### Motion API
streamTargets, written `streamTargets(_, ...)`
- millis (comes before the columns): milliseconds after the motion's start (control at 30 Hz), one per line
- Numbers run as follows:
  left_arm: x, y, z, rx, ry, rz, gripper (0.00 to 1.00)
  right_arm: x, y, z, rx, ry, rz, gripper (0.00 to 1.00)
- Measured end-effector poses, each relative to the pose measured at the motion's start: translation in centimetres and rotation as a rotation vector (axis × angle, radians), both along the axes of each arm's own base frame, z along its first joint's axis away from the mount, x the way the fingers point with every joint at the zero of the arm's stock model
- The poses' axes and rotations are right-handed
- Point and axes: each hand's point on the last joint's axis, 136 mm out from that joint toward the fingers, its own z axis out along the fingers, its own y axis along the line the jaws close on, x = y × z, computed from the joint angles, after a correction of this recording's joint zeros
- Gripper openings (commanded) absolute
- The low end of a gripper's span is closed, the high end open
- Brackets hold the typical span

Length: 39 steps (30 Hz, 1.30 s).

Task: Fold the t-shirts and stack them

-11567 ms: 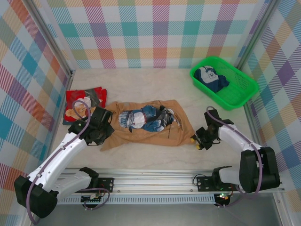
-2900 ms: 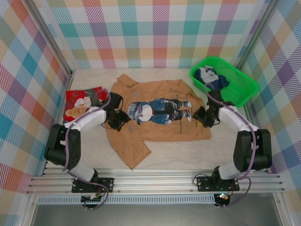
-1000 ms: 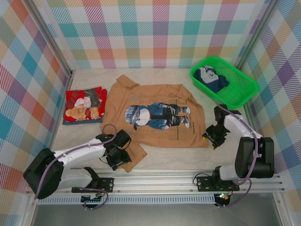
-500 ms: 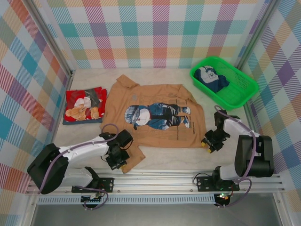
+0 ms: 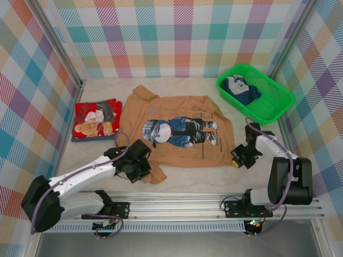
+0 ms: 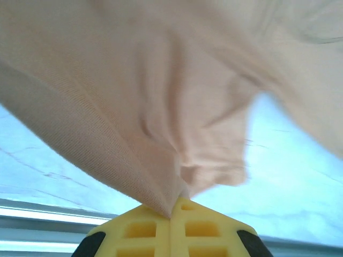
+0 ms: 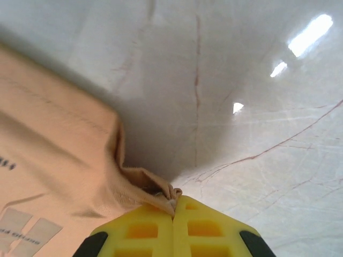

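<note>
The left pincer [image 6: 171,214] is closed tight, its yellow pads pinching a bunched fold of the tan shirt [image 5: 177,107]. The cloth drapes away from the pinch in soft creases and is lifted off the desk [image 5: 203,179] at that spot. From above, this hold sits on the shirt's near-left flap, apparently a sleeve, close to the desk's near edge. The right pincer [image 7: 174,206] is likewise clamped on a small crumpled corner of the same shirt, the near-right end of its hem, low against the desk.

Between the two holds the shirt lies spread, print upward, across the middle of the desk. The red shirt [image 5: 95,120] rests folded by the left edge, just beside the tan one. A green basket [image 5: 278,99] in the far right corner holds a dark garment [image 5: 241,88].

The tan shirt looks light and wholly limp. It will likely sag between the two pinches and trail on the desk rather than keep any shape. It should not slide much in the pads, though so thin a bite could pull free if the arms tug apart. Hems and seams look like the best places to take it, since the doubled cloth gives the pads more to bite. The right hold looks well placed. The sleeve hold probably bunches more than it lifts, so the near edge may not rise evenly. Moving both holds at the same pace should keep the fold square.
</note>
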Motion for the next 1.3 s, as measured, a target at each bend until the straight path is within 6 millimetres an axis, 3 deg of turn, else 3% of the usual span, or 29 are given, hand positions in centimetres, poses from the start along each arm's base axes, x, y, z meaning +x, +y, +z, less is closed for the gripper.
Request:
streamTargets(133, 0.6, -0.6, 2.6, -0.044, -0.057, -0.020, 0.00, 0.8, -0.2, 1.7, -0.023, -0.040, 0.011, 0.00)
streamTargets(333, -0.6, 0.2, 3.6, -0.005, -0.020, -0.073, 0.00, 0.8, -0.5, 4.3, -0.051, -0.068, 0.023, 0.00)
streamTargets(633, -4.3, 0.6, 5.5, -0.046, -0.030, -0.172, 0.00, -3.0, -0.7, 7.4, -0.076, -0.094, 0.051, 0.00)
streamTargets(767, -4.2, 0.3, 6.1, -0.043, -0.048, -0.178, 0.00, -4.5, -0.8, 8.3, -0.084, -0.106, 0.054, 0.00)
streamTargets(967, -0.1, -0.9, 7.8, -0.022, -0.110, -0.097, 0.00, -4.0, -0.9, 7.3, -0.086, -0.034, 0.080, 0.00)
streamTargets(1300, 10.7, -1.5, 9.4, -0.008, -0.184, 0.014, 0.00, 3.0, -1.4, 6.8, -0.111, -0.048, 0.105, 0.00)
